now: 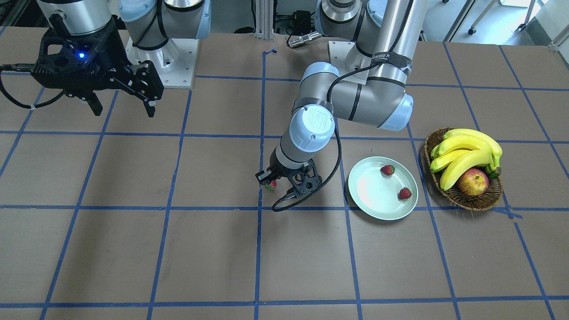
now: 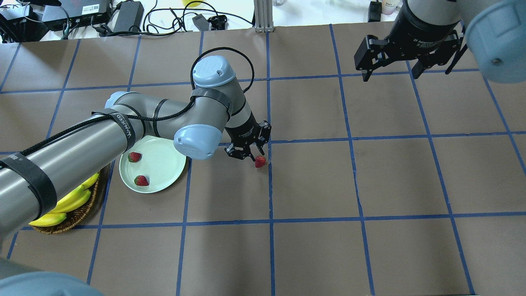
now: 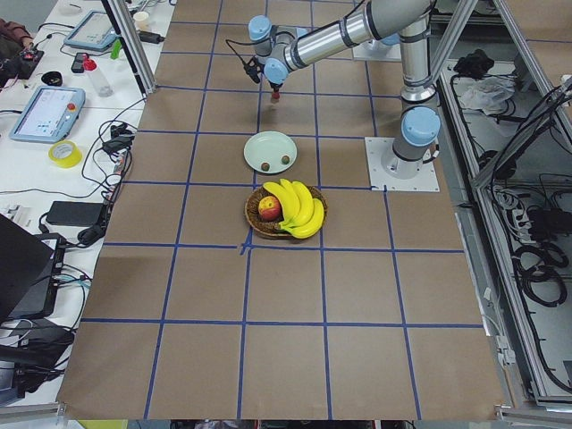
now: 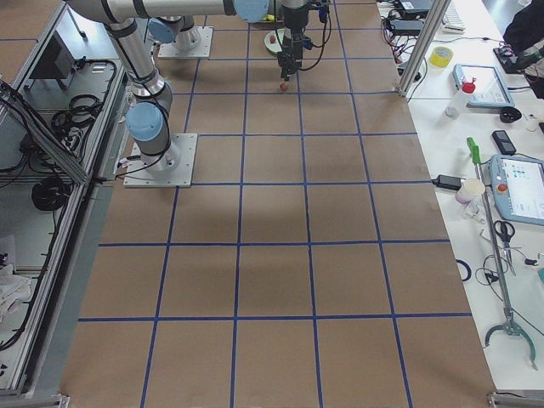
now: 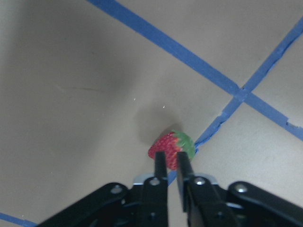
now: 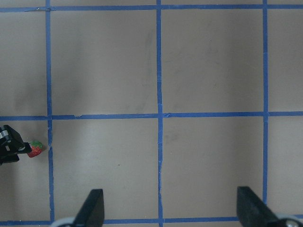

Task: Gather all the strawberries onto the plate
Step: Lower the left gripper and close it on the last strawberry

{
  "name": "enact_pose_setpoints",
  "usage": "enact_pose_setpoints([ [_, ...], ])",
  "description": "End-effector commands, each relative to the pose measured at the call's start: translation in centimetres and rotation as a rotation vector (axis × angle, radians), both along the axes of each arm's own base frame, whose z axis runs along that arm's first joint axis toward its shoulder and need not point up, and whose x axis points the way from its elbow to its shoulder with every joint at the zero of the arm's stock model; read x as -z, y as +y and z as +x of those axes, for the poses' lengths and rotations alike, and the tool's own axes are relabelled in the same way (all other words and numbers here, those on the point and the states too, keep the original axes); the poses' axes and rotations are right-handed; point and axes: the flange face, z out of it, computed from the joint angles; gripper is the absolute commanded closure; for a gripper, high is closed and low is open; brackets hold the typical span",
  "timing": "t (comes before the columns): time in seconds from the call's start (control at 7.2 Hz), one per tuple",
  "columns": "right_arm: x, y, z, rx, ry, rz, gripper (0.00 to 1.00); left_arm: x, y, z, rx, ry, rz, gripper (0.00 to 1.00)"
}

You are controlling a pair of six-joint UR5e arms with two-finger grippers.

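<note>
OK so two strawberries (image 1: 387,170) (image 1: 404,193) are sitting on the pale green plate (image 1: 373,198), well apart from each other, one toward the robot's side and one close to the rim nearest the wicker basket (image 1: 471,202). The basket is just beside the plate and holds a bunch of bananas (image 1: 466,151) and an apple (image 1: 472,182).

The third strawberry (image 2: 259,161) is lying out on the brown table (image 2: 370,185), right next to a crossing of blue tape (image 5: 213,75) lines and a fair way off from the plate. The left gripper (image 5: 172,161) points down right over it. In the wrist view its fingers (image 5: 161,175) are pulled in really narrow, just a slim gap between them, way thinner than the berry, with the tips lined up over the fruit's near edge. Can't tell if they actually touch it; nothing looks clamped between them.

The right gripper (image 2: 390,76) hangs above bare table off on its own side, far from all the fruit, fingers spread wide with nothing in them.
</note>
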Motion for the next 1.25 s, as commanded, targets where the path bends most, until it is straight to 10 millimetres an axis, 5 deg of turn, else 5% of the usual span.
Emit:
enact_pose_setpoints([
  [0.0,0.0,0.0,0.0,0.000,0.000,0.000,0.00,0.0,0.0,-0.1,0.339,0.062,-0.077,0.00],
  [0.42,0.0,0.0,0.0,0.000,0.002,0.001,0.00,2.7,-0.1,1.7,0.612,-0.079,-0.088,0.00],
  [1.11,0.0,0.0,0.0,0.000,0.003,0.001,0.00,3.9,0.2,0.8,0.560,0.013,-0.073,0.08],
])
